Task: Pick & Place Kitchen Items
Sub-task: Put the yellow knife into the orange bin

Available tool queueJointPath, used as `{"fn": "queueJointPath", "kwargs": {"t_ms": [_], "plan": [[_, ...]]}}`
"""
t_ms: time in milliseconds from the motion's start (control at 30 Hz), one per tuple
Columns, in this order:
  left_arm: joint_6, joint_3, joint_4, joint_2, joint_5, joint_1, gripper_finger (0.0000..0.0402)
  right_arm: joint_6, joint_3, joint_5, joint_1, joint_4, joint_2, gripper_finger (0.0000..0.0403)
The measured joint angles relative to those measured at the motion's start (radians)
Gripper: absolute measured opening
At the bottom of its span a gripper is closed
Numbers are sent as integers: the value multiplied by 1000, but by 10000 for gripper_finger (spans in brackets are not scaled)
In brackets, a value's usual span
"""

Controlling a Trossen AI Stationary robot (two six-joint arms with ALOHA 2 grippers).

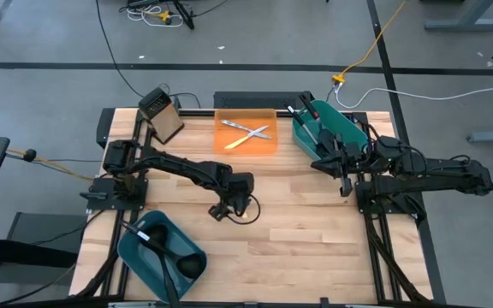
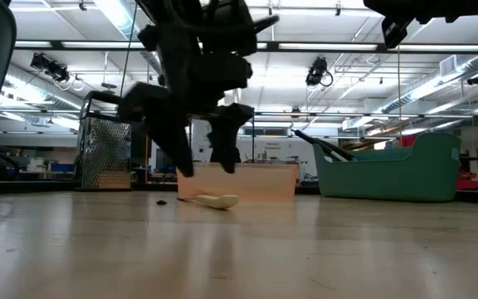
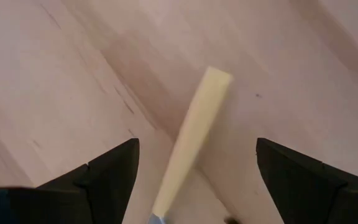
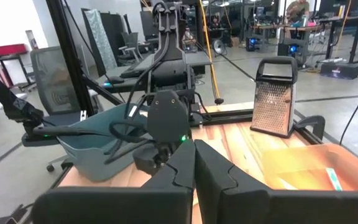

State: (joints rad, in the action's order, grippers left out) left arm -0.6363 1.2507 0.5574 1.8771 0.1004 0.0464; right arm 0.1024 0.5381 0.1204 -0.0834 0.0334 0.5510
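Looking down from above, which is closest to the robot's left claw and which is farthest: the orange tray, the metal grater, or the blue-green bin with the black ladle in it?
From the left gripper, in the high view:
1. The teal bin holding the black ladle, at the table's near left corner.
2. The orange tray, across the table at its far edge, about as near; too close to call.
3. The metal grater, at the far left corner, farthest.

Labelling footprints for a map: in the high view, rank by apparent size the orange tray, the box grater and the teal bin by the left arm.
1. Teal bin
2. Orange tray
3. Box grater
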Motion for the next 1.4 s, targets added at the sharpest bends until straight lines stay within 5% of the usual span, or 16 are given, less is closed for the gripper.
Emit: {"fn": "queueJointPath", "kwargs": {"t_ms": [700,1400], "plan": [[32,3,-16,25,34,27,264,-6,0,0,0,8,3,8],[91,19,-4,81,-3,24,288,-8,0,0,0,14,3,8]]}}
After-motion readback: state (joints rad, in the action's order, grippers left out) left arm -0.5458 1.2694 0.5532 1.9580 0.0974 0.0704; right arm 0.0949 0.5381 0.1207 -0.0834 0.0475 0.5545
